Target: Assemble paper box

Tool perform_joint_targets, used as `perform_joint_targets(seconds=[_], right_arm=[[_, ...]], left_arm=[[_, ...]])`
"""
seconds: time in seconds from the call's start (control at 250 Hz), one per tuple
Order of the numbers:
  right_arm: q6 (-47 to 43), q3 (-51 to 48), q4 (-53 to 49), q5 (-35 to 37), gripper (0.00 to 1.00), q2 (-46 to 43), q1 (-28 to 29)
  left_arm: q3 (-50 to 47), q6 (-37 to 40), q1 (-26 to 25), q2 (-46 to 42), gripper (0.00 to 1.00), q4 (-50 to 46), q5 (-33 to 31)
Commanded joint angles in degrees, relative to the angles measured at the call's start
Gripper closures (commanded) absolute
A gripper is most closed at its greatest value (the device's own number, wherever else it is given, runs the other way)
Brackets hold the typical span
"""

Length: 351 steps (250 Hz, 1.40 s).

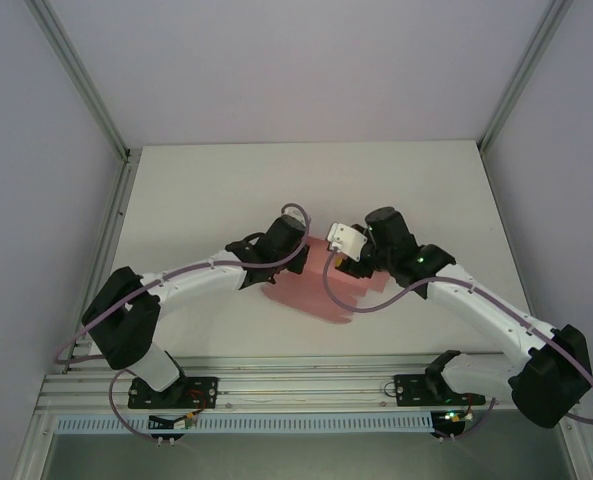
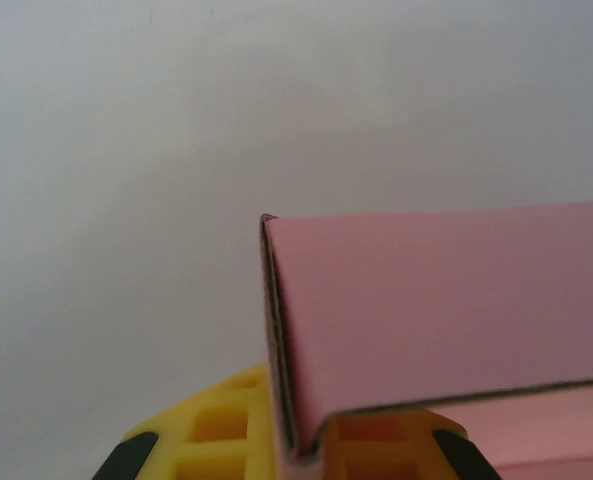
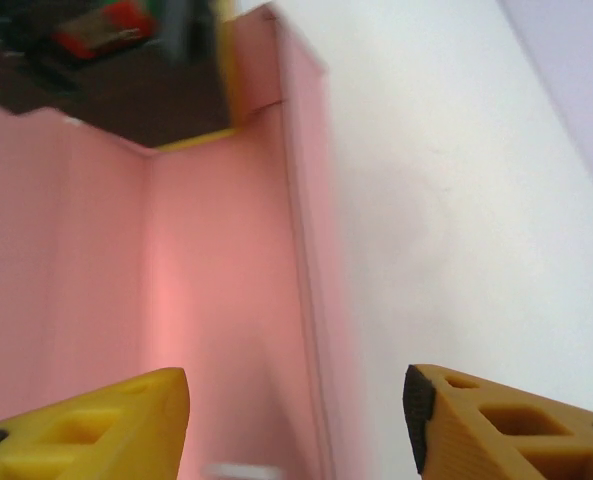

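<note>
Item: pink thin-card paper box (image 1: 311,295), centre of white table (image 1: 226,190). Part-folded, some walls raised.
L gripper (image 2: 296,450): pinching fold, box's 10 o'clock.
R gripper (image 3: 296,420): spread, astride wall, 1 o'clock.
Est. remaining folds and closing still to do.

White tubular links on the left arm (image 1: 191,278), chunky black joint housings between them, and the same livery on the right arm (image 1: 481,300). A mauve cable (image 1: 294,212) loops off each wrist. Black base plates (image 1: 171,392) at the foot. A green light (image 1: 419,262) glows on the right arm. Up close, the right gripper (image 3: 296,420) has yellow fingers (image 3: 506,425), ribbed with hollow cells and dark-faced inside; the left gripper (image 2: 296,455) matches.
</note>
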Motion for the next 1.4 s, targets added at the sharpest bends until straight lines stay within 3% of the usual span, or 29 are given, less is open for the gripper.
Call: perform_joint_targets(seconds=[0.0,0.172,0.455,0.587,0.759,0.882,1.166,1.338,1.398], right_arm=[[-6.45,0.3,5.13,1.09,0.41,-1.57,-0.44],[-9.31,0.68,2.52,1.62,0.41,-0.73,-0.4],[-4.23,1.29,-5.57,-6.25,0.41,1.03,0.12],[-5.06,0.76,-4.85,-2.9,0.42,3.32,0.14],[-7.2,0.31,-1.77,0.48,0.71,4.14,0.18],[-7.12,0.96,-2.86,-0.39,0.85,4.02,0.35],[-9.96,0.18,-0.46,7.6,1.0,4.41,3.26],[-10.9,0.15,1.95,9.15,1.0,3.56,4.66],[-11.35,0.06,2.72,10.83,1.0,3.7,5.12]], left_arm=[[1.7,-0.13,-0.29,-1.15,1.0,-7.92,2.26],[1.8,-0.07,-0.3,-0.74,1.0,-8.06,2.05],[3.4,-0.53,-0.02,1.01,1.0,-7.0,1.89],[3.31,-0.19,0.31,0.63,1.0,-5.83,3.83],[2.69,-0.61,0.74,-0.26,1.0,-5.24,4.12],[2.57,-2.15,1.12,-0.08,1.0,-5.11,4.53],[3.0,-4.48,1.97,-0.26,1.0,-4.1,7.01],[4.13,-5.56,2.07,0.35,1.0,-4.47,6.19],[4.43,-5.8,2.06,0.62,0.84,-4.85,5.4]])
